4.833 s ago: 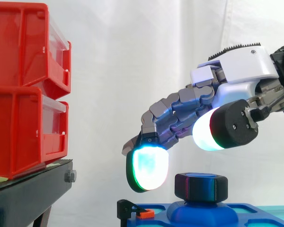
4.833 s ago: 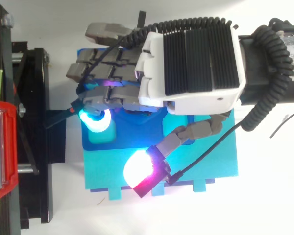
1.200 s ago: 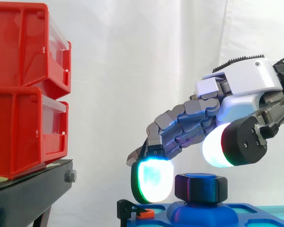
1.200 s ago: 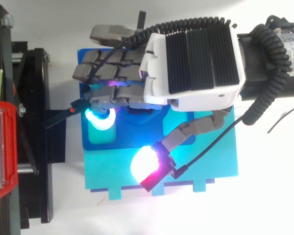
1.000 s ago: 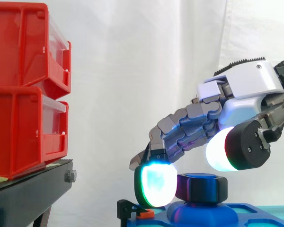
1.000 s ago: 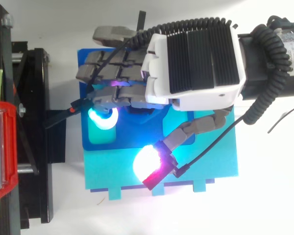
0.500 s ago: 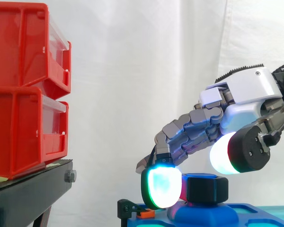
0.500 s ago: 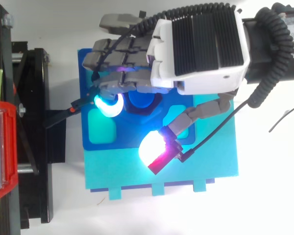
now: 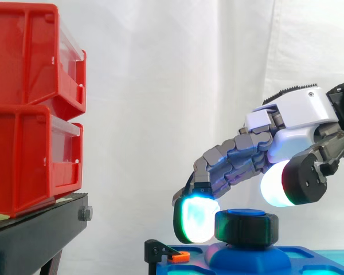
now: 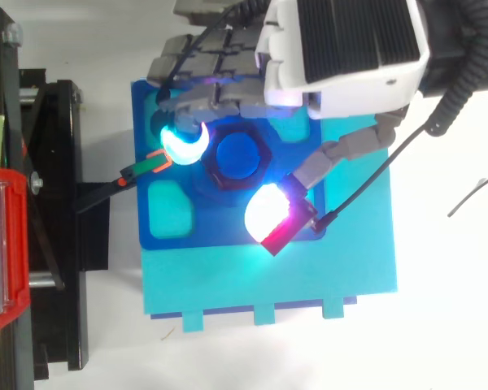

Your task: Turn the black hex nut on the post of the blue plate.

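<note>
Now | robot hand [image 10: 342, 57] loosely spread over black hex nut [image 9: 245, 227] | fingertip [image 9: 195, 220] just beside it, thumb higher

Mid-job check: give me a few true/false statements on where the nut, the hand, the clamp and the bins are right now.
1. The black hex nut sits on the post of the blue plate. True.
2. The hand is over the red bins. False: it is over the blue plate, close by the nut.
3. The red bins are stacked one on the other on a black stand. True.
4. The black clamp with the orange tip is at the plate's edge away from the bins. False: it is at the edge that faces the bins.
</note>
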### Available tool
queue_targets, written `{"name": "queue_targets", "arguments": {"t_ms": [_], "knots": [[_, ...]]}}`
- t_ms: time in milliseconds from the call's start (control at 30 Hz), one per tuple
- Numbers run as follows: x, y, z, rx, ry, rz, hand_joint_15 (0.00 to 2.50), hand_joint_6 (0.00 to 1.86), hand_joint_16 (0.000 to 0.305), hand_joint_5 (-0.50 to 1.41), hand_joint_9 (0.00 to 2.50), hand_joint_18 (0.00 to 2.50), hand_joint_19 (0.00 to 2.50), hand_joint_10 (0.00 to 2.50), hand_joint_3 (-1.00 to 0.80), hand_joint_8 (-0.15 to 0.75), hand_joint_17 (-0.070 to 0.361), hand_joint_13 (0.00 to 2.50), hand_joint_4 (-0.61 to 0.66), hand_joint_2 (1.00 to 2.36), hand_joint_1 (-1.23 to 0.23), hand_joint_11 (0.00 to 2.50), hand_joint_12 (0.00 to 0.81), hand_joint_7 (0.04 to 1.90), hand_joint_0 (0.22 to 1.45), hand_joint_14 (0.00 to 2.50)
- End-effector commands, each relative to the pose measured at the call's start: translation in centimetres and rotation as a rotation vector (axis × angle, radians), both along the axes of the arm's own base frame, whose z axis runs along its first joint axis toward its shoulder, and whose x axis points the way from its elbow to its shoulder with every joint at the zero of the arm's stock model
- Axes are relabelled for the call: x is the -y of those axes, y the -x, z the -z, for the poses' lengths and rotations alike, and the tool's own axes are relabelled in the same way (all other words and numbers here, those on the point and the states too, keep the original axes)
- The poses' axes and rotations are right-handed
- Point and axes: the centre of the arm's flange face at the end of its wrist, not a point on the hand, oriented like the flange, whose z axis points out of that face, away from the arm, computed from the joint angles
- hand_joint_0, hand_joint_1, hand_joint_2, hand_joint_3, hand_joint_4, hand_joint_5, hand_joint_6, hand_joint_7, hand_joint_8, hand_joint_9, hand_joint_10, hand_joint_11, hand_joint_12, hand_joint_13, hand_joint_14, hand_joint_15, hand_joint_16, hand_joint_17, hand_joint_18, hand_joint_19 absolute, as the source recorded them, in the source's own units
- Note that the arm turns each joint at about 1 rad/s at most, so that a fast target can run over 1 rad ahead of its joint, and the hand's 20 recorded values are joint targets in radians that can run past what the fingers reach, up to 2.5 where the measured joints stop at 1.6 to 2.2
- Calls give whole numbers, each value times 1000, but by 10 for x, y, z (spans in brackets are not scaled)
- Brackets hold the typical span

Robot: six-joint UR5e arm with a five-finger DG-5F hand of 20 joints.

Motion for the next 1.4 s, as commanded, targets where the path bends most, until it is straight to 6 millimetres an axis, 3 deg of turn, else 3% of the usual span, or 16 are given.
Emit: {"name": "queue_targets", "arguments": {"t_ms": [0,367,567,933,1367], "knots": [[8,2,-1,6,1,-7,3,503,61,-185,297,105,140,0,-500,263,137,232,221,1000,-449,0,387,1029,452,0],[30,6,-2,30,-2,-24,4,503,61,-185,298,105,140,0,-500,261,136,234,223,1000,-451,0,387,1030,453,0],[33,7,-3,37,-5,-35,3,503,61,-186,296,101,142,0,-500,261,137,233,222,1000,-451,0,386,1030,454,0],[17,-8,-26,93,-2,-34,6,503,61,-185,299,99,141,0,-500,262,136,235,226,1000,-453,0,387,1030,454,0],[-16,-20,-26,108,9,0,4,503,61,-185,301,99,149,0,-500,263,136,235,222,1000,-453,0,387,1026,453,0]]}}
